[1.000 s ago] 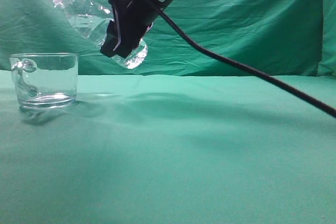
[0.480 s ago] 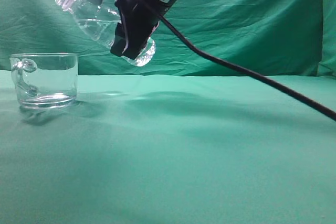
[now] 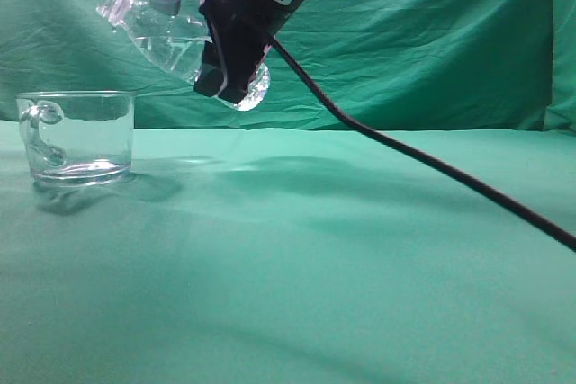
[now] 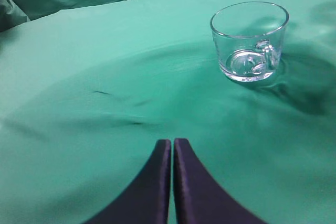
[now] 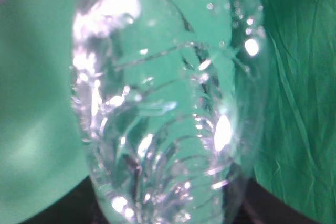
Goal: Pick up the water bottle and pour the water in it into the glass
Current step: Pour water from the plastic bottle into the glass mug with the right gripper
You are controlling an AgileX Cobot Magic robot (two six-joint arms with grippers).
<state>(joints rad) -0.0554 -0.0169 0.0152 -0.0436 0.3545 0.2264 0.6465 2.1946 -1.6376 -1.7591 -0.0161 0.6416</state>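
Observation:
The clear water bottle hangs in the air, tilted with its neck up and to the left, above and to the right of the glass. My right gripper is shut on its ribbed body. Water sits in the bottle's lower part. In the right wrist view the bottle fills the frame and hides all but the tips of the jaws. The glass stands upright on the green cloth, handle to the left, and empty. It also shows in the left wrist view. My left gripper is shut and empty, low over the cloth, well short of the glass.
A green cloth covers the table and hangs as a backdrop. A black cable runs from my right arm down to the right edge of the exterior view.
My right gripper has carried the bottle slightly to the right and tipped it closer to level, so the neck points less upward. The glass and left gripper have not moved.

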